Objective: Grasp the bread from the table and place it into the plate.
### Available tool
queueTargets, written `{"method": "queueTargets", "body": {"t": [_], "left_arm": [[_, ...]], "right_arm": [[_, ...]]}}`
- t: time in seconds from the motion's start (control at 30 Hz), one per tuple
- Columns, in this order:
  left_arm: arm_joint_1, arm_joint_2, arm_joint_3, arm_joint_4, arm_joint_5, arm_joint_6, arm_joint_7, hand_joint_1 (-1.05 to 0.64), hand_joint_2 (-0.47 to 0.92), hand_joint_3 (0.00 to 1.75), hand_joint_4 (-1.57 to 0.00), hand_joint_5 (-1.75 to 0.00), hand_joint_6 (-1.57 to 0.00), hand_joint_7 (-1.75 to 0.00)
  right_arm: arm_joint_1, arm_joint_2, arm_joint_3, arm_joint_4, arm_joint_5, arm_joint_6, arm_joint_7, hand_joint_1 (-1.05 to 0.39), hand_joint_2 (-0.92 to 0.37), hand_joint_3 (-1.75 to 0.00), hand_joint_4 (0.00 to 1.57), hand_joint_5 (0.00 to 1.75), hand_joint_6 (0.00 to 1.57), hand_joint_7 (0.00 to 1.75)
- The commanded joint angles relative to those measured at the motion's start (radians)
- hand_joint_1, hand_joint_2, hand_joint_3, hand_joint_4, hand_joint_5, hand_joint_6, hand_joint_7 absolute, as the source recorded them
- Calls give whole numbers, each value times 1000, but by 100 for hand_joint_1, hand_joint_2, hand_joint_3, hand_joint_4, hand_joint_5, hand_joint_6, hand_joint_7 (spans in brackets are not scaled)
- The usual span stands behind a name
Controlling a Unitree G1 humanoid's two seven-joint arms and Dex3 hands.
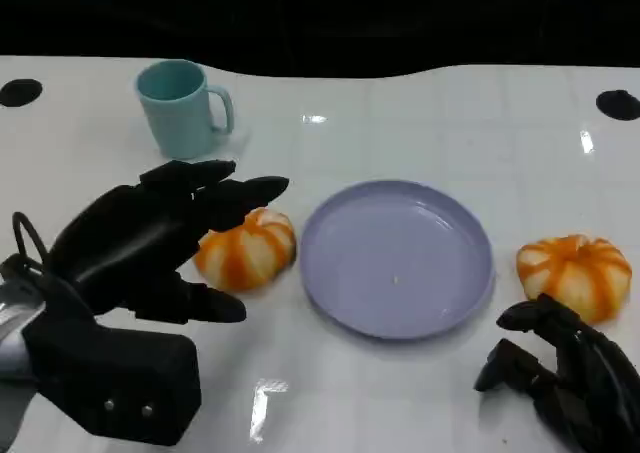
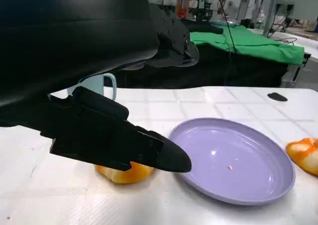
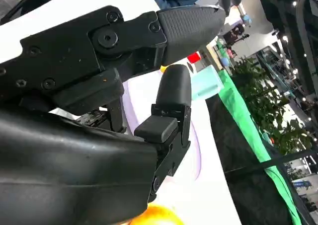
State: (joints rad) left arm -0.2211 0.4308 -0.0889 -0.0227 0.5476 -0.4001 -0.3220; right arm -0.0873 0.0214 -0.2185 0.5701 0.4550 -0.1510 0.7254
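Nearest, the black left hand (image 1: 165, 238) is held with fingers (image 1: 245, 190) spread and nothing gripped, poised over and beside the orange-and-white striped round bread roll (image 1: 247, 251), which lies on the glossy white counter (image 1: 400, 393) just left of the shallow lavender round plate (image 1: 397, 257); the black right hand (image 1: 565, 368) is kept loosely curled and empty near a second like roll (image 1: 575, 273). A glancing closure could push the roll against the plate rim instead of securing it. Farther back are recorded a pale teal mug (image 1: 183, 107) and, beyond the counter edge, a green-covered table (image 2: 248, 43).

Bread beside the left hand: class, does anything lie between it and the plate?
Nothing visible does. The bread lies just left of the plate, with only bare table between them. The left hand hovers above it, fingers spread.
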Motion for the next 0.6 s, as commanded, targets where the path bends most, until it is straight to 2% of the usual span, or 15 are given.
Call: {"method": "queueTargets", "body": {"t": [0.03, 0.33, 0.37, 0.43, 0.6], "left_arm": [[-10, 28, -7, -13, 4, 10, 22, -68, 92, 1, 0, -20, -20, 0], [-10, 36, -15, -14, 0, 15, 29, -68, 92, 0, 0, -20, -20, 0], [-73, 26, -71, 23, 104, 82, 5, -68, 92, 0, 0, -20, -20, 0], [-153, 14, -147, 68, 238, 174, -23, -61, 87, 0, 0, -8, -14, 0], [-179, 19, -193, 73, 273, 236, -16, -59, 86, 0, 0, -5, -13, 0]], "right_arm": [[11, -13, -2, -11, -2, 4, -7, -53, -92, -20, 69, 147, 64, 114], [12, -13, -2, -12, -2, 5, -7, -53, -92, -20, 69, 147, 64, 113], [14, -13, -2, -13, 2, 3, 3, -53, -92, -20, 69, 147, 64, 113], [17, -13, -3, -15, 7, 0, 15, -51, -92, -23, 68, 147, 62, 113], [18, -12, -5, -16, 7, 1, 20, -51, -92, -24, 67, 148, 62, 114]]}}
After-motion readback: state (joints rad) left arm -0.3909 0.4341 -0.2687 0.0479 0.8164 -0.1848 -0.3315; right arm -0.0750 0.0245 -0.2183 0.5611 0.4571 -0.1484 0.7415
